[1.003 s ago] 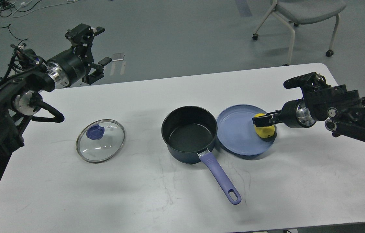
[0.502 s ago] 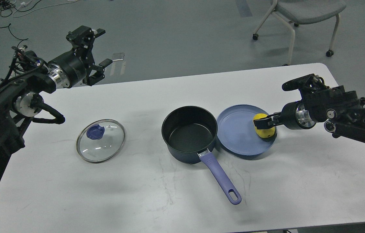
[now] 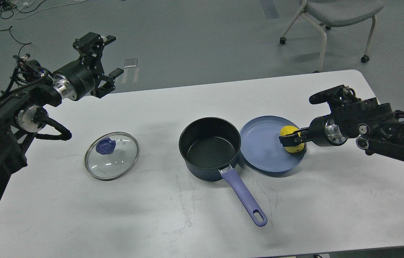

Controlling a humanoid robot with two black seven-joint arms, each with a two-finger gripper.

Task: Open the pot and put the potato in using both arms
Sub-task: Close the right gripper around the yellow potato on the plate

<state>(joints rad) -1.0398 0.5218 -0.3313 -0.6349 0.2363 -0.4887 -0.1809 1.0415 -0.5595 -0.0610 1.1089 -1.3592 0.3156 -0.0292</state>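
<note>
Potato point(image 3: 291, 142): yellow, at the right edge of the blue plate point(image 3: 259, 157); right gripper point(image 3: 289, 138) sits at it, fingers across its top, though whether they are clamped you cannot tell. Confirm a firm hold before you lift, then clear the pot rim.
Pot point(image 3: 209, 148): empty, uncovered, just left of the plate.
Lid point(image 3: 111, 156): flat on the table.
Left gripper point(image 3: 107, 59): spread apart, holding nothing.

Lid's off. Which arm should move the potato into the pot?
Right. The right gripper is already at the potato on the plate, next to the open pot. The left gripper is open, far off beyond the lid.
</note>
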